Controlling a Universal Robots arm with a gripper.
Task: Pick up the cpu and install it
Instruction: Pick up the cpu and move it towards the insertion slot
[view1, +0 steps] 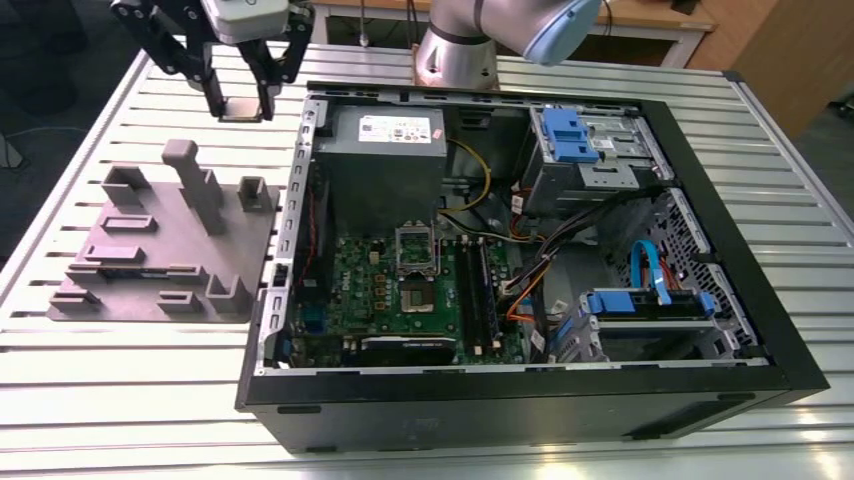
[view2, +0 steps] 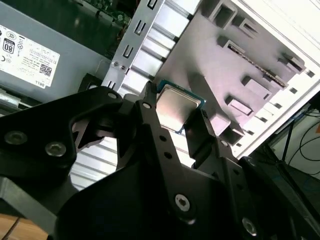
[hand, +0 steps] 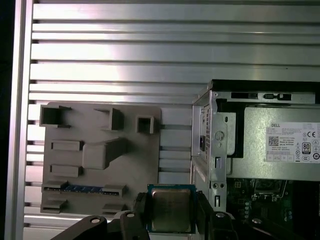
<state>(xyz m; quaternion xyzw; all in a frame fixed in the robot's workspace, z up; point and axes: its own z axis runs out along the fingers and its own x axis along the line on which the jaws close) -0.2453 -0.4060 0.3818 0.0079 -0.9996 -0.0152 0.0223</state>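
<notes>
The cpu is a small flat square chip with a silvery top. It hangs in the air, pinched at two opposite edges by my black gripper, which is shut on it. In the exterior view it is held high over the slatted table, beyond the grey moulded plate and to the left of the open computer case. Both wrist views show the cpu between the fingers. The silver-framed socket lies on the green motherboard inside the case, some way from the gripper.
A large grey box with a white label fills the case's far corner near the gripper. Cables, blue drive brackets and a case wall crowd the interior. The arm's base stands behind the case.
</notes>
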